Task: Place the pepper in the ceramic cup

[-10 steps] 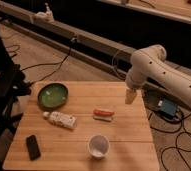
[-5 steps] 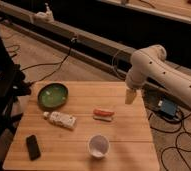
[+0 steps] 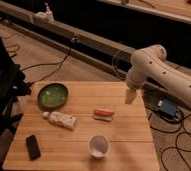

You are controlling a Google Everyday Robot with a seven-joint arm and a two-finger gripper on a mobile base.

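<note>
Hovering over wooden table point(image 3: 131, 131) edge, claw point(image 3: 131, 96), grip unclear, pepper point(image 3: 103, 113) mid-table, cabled floor point(image 3: 36, 56)

Shows a dim, warm-lit room: brown floor point(image 3: 34, 47) crossed by black cables point(image 3: 58, 62), a long pale rail point(image 3: 96, 44) running across the dark back, a light wooden table point(image 3: 129, 145) in front, a black frame point(image 3: 4, 95) at left. Finds the gripper point(image 3: 130, 97) hanging over the table's right edge.
</note>
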